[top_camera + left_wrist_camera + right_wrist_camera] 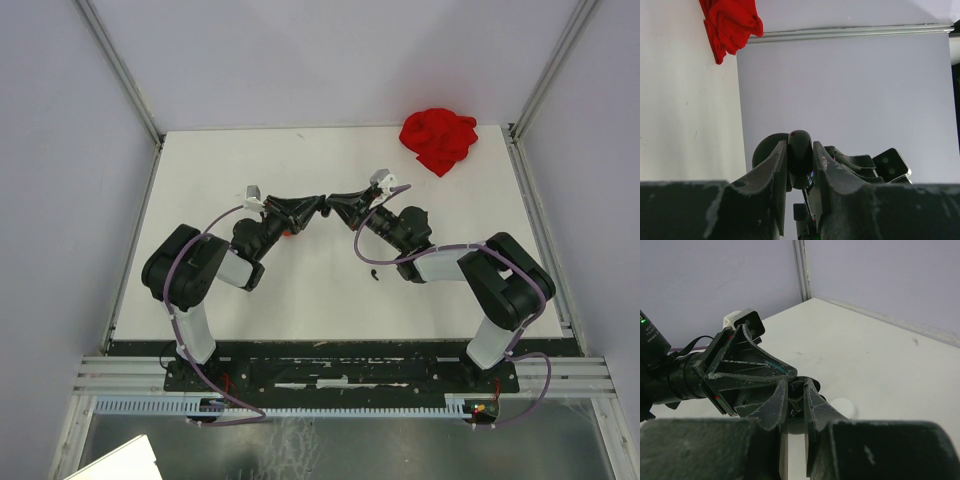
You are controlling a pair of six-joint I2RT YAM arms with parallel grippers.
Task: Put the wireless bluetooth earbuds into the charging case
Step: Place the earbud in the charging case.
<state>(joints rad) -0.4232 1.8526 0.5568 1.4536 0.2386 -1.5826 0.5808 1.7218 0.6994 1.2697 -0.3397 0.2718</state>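
Observation:
My two grippers meet tip to tip above the middle of the table. My left gripper (318, 208) (800, 165) is shut on a black, rounded charging case (800, 150); a dark round part (766, 149) of it shows behind the left finger. My right gripper (336, 202) (795, 392) is shut on a small glossy black earbud (801, 390), held right at the case. In the top view a dark bit of the case shows just below the fingertips, but this earbud is hidden by the fingers. A tiny black piece (372, 277) lies on the table near the right arm.
A crumpled red cloth (438, 140) (730, 25) lies at the far right corner. A red disc (288, 233) peeks out under the left arm. A round white disc (844, 408) lies on the table below the right gripper. Walls enclose three sides.

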